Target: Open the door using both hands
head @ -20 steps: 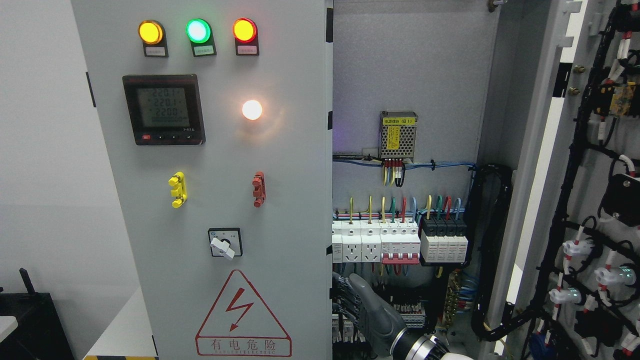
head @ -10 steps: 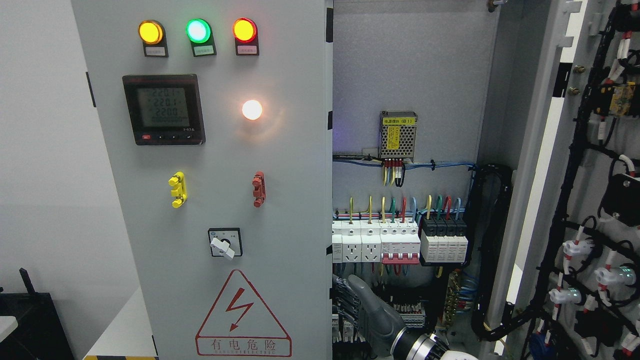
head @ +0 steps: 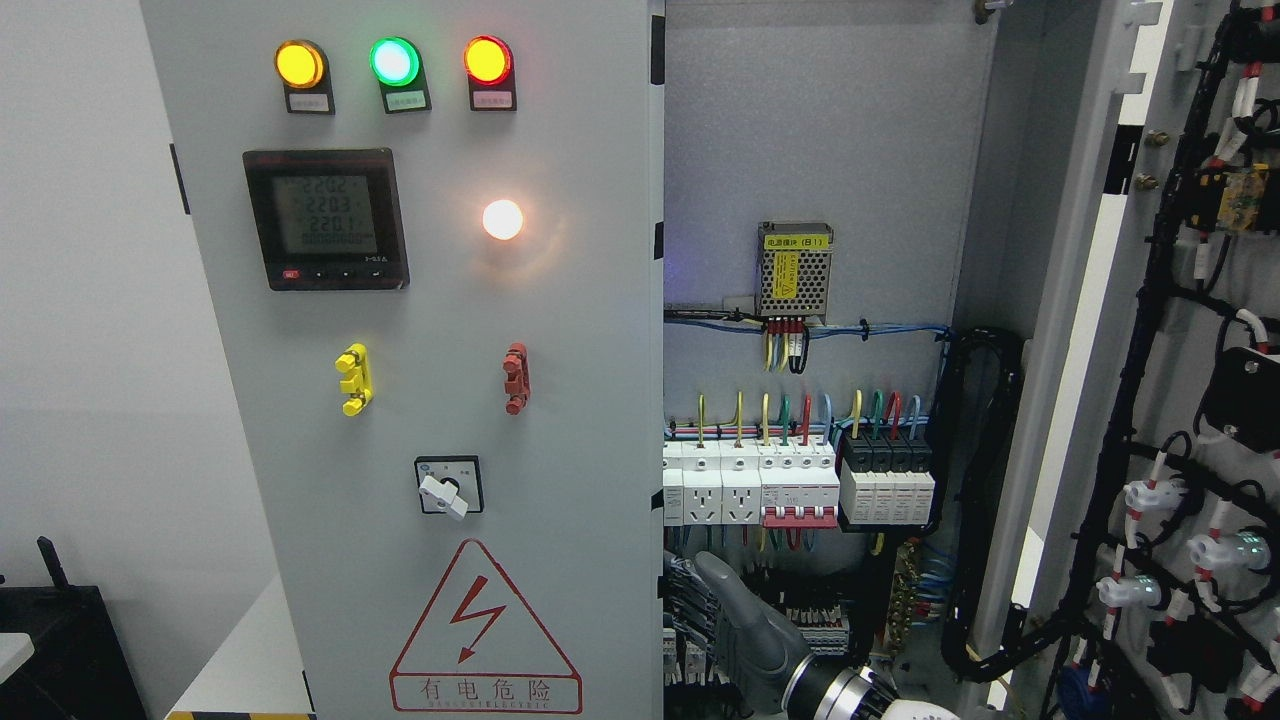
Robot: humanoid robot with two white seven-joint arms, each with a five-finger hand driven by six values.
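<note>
The grey left door point(head: 580, 330) of the electrical cabinet carries three lamps, a meter point(head: 326, 219) and a rotary switch point(head: 449, 486). It still covers the cabinet's left half. My right hand point(head: 700, 610) comes up from the bottom edge, right of the middle. Its fingers point(head: 690, 600) are hooked round the left door's right edge, with the tips hidden behind the panel. The right door point(head: 1130, 300) stands swung wide, its wired inner face showing. No left hand shows.
Inside the cabinet are a row of breakers and sockets point(head: 790, 490), a small power supply point(head: 797, 268) and coloured wiring close above my hand. Black cable bundles point(head: 985, 500) run down the right side. A dark box point(head: 60, 650) sits at the lower left.
The left door panel has shifted very slightly to the left. My right hand has sunk a little lower along the door's edge.
</note>
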